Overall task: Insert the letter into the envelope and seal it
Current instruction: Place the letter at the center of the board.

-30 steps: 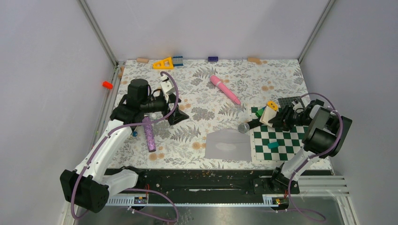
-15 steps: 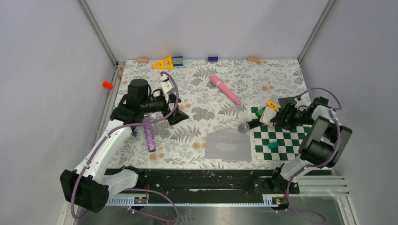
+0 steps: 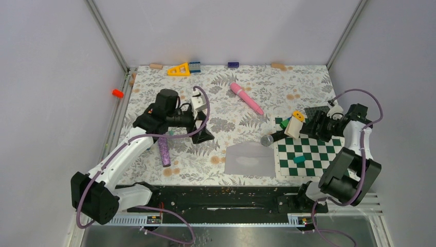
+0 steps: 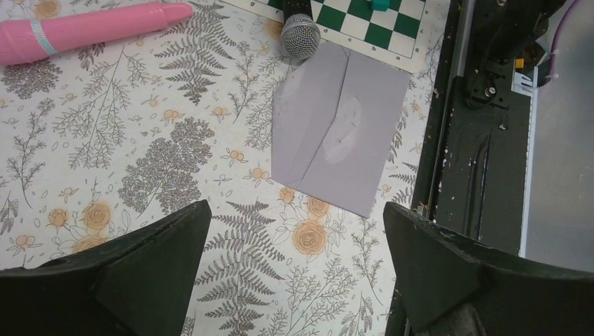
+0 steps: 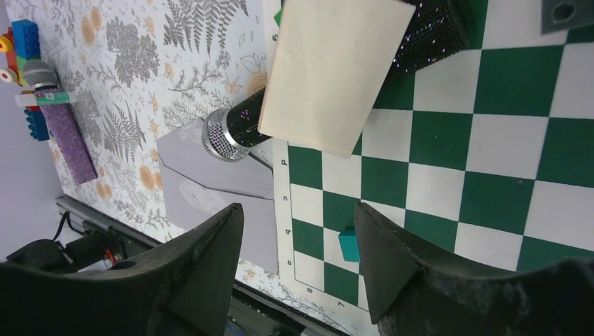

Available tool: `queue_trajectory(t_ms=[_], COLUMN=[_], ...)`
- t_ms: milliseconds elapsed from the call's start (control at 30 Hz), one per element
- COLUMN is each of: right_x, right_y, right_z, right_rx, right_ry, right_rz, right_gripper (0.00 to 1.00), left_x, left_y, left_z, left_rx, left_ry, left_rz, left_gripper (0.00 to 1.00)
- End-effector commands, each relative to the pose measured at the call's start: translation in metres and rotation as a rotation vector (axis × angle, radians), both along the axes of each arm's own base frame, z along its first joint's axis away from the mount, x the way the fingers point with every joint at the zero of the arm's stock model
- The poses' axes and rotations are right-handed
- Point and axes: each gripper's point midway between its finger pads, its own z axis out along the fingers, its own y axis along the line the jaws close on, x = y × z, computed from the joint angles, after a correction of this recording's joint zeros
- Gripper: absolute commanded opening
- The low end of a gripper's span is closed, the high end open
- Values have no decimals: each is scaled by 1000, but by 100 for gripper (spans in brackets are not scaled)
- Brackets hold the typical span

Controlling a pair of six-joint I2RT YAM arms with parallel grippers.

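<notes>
Envelope (image 3: 249,158) between left claw (image 3: 203,121) and right claw (image 3: 307,127), apart from both.

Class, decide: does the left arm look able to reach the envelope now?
Probably yes: the left gripper hangs open with bare tablecloth between it and the envelope; only the microphone sits at its corner.
</notes>
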Motion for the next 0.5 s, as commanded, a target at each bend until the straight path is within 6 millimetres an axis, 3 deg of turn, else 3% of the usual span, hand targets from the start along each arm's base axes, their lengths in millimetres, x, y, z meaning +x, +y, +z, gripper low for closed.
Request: queue_trajectory(t_ms=[0, 200, 300, 467], right_x=[-5, -2, -10, -25], right_y=[3, 26, 40, 57], right_z=[-7, 31, 53, 70], right_rx=[41, 140, 147, 62], right_ry=[49, -103, -207, -338], right_rz=[35, 174, 291, 414], right_gripper=[66, 65, 66, 66], left_x=[3, 1, -1, -3], left_y=[-6, -20, -29, -45], left_z=[1, -24, -41, -60], left_rx=[19, 97, 150, 225], left_ry=[-56, -49, -40, -55], left_rz=[-13, -42, -61, -71], left_gripper=[99, 99, 99, 99])
